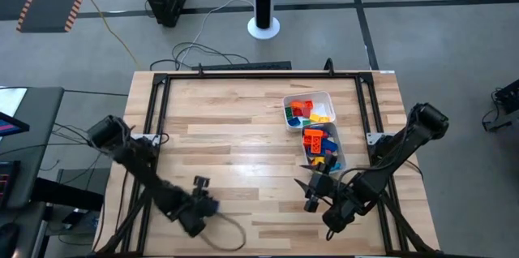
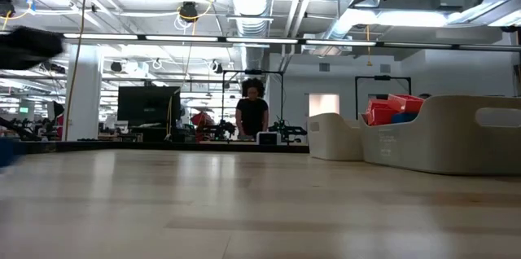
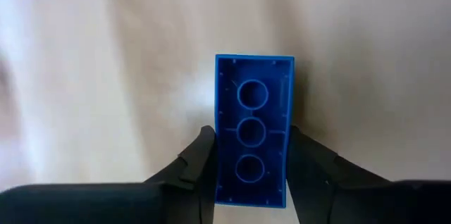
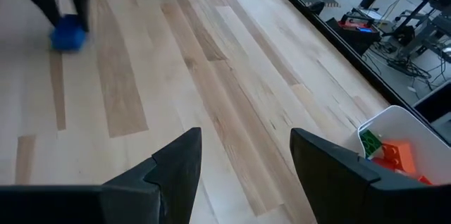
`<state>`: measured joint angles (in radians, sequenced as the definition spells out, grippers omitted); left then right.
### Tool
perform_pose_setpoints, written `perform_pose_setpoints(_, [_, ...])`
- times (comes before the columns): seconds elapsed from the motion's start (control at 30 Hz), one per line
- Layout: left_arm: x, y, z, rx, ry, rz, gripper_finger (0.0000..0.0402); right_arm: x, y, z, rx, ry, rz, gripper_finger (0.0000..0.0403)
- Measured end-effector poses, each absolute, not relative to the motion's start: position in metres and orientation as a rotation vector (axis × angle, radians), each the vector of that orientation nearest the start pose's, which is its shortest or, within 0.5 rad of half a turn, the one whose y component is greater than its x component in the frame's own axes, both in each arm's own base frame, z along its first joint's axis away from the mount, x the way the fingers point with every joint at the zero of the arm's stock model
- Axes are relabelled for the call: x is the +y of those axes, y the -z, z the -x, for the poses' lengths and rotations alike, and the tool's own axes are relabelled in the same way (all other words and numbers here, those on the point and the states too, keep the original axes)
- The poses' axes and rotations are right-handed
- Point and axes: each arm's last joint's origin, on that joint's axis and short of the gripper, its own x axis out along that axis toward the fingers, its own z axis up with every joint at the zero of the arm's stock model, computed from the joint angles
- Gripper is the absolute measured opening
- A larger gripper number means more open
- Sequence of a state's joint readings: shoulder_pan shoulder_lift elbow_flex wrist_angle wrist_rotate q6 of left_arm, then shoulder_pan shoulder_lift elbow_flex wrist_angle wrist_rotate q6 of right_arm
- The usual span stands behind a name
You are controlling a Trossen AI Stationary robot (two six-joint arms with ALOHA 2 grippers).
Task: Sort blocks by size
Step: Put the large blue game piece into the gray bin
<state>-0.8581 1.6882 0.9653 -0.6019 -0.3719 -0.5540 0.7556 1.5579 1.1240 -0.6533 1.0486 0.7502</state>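
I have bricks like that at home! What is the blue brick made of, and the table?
The blue brick looks like shiny moulded plastic: its hollow underside shows three neat round tubes. The table looks like pale wood with a smooth finish, since it shows long planks and grain.

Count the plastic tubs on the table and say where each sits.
2. A white tub sits right of the table's centre; another white tub adjoins it on the near side, beside the right gripper. Both hold blocks.
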Motion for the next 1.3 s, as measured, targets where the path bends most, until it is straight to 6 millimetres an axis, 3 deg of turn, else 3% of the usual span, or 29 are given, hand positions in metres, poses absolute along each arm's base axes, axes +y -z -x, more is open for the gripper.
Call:
perform_pose_setpoints(0.23, [-0.159, -0.161, -0.266, 1.05, -0.013, -0.261, 0.0122, 0.188, -0.259, -0.214, 0.451, 0.513, 0.154, 0.0255])
perform_pose_setpoints(0.43, [-0.096, -0.169, -0.314, 0.931, 0.004, -0.224, 0.0122, 0.185, -0.253, -0.191, 0.594, 0.505, 0.11, 0.0255])
perform_pose_setpoints(0.53, [-0.064, -0.179, -0.335, 0.787, 0.005, -0.173, 0.0122, 0.187, -0.253, -0.187, 0.58, 0.503, 0.125, 0.0255])
perform_pose_setpoints(0.67, [-0.031, -0.198, -0.356, 0.544, 0.032, -0.114, 0.0122, 0.187, -0.258, -0.187, 0.41, 0.561, 0.2, 0.0255])
perform_pose_setpoints(0.87, [-0.009, -0.218, -0.381, 0.309, 0.064, -0.08, 0.0122, 0.181, -0.264, -0.192, 0.205, 0.664, 0.22, 0.0255])
perform_pose_setpoints(1.03, [-0.008, -0.209, -0.423, 0.307, 0.081, -0.082, 0.0122, 0.181, -0.265, -0.193, 0.173, 0.676, 0.21, 0.0255])
perform_pose_setpoints(1.3, [0.006, -0.213, -0.486, 0.215, 0.078, -0.079, 0.0122, 0.195, -0.266, -0.181, 0.155, 0.608, 0.203, 0.0255])
